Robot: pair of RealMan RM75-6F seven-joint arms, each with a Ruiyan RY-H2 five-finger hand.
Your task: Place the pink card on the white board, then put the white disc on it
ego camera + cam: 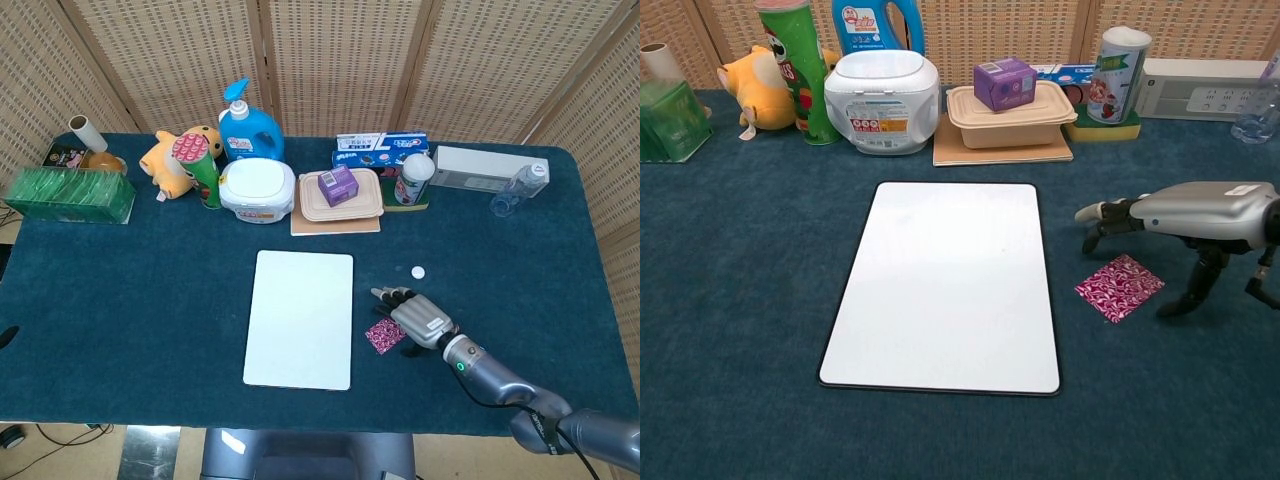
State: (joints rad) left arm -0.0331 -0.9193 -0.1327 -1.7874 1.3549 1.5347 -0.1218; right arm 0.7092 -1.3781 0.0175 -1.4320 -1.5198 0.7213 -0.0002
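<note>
The white board (pixel 300 318) (pixel 945 285) lies flat at the table's middle. Just right of it, on the blue cloth, lies the patterned pink card (pixel 381 337) (pixel 1119 287). My right hand (pixel 420 318) (pixel 1195 212) hovers palm down over the card's right part, holding nothing; its fingers are stretched out towards the board and its thumb hangs down beside the card. The small white disc (pixel 417 271) rests on the cloth a little behind the hand; in the chest view the hand hides it. Of my left hand only a dark fingertip shows, at the head view's left edge.
Along the back edge stand a green box (pixel 68 194), a plush toy (pixel 172 160), a chips can (pixel 795 70), a detergent bottle (pixel 250 125), a white tub (pixel 883 100), a tan lunch box (pixel 1008 118) with a purple box, a tin (pixel 1118 70) and a plastic bottle (pixel 518 187).
</note>
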